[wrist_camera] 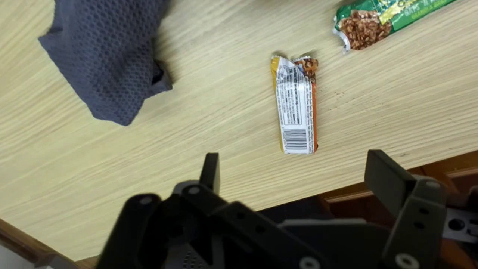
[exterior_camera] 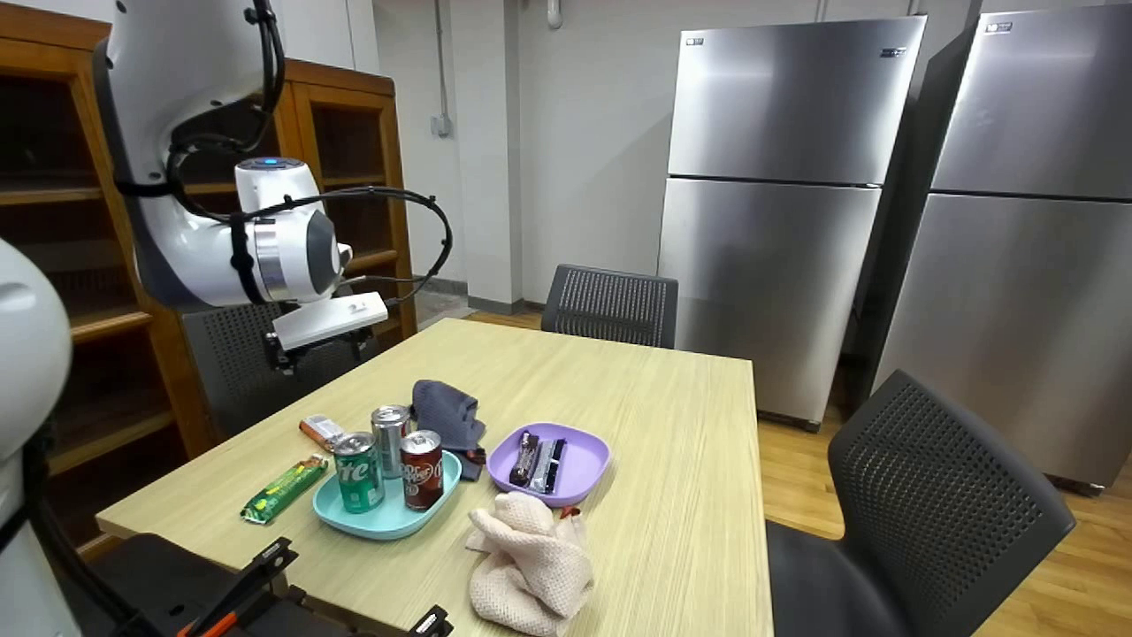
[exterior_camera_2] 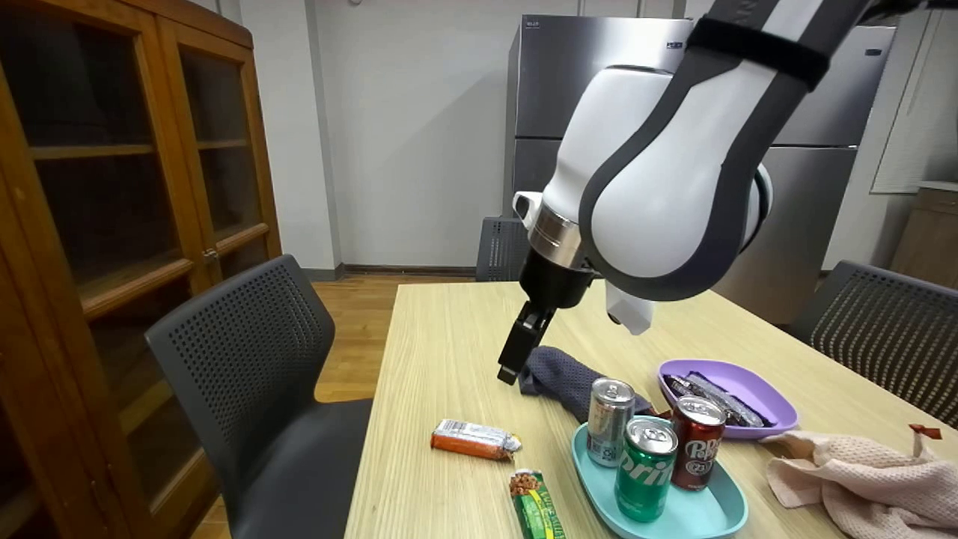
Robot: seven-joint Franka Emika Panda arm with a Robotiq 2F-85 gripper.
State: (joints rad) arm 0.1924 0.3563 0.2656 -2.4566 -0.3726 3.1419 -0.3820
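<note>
My gripper (wrist_camera: 294, 160) is open in the wrist view, its two dark fingers wide apart and nothing held between them. Ahead of the fingertips, an orange-and-white wrapped bar (wrist_camera: 297, 108) lies on the wooden table, barcode side up. A green granola bar (wrist_camera: 373, 24) lies beyond it, cut off by the frame's edge. To the left is a crumpled dark blue-grey cloth (wrist_camera: 108, 56). In an exterior view the gripper (exterior_camera_2: 508, 373) hangs above the table, pointing down at a slant, apart from the orange bar (exterior_camera_2: 475, 439) and the grey cloth (exterior_camera_2: 565, 378).
A turquoise tray (exterior_camera: 389, 524) holds a green can (exterior_camera: 358, 473), a silver can (exterior_camera: 390, 440) and a dark red can (exterior_camera: 422, 471). Beside it stands a purple plate (exterior_camera: 585, 456) with dark-wrapped bars. A beige cloth (exterior_camera: 531, 571) lies near. Chairs (exterior_camera_2: 254, 359) surround the table.
</note>
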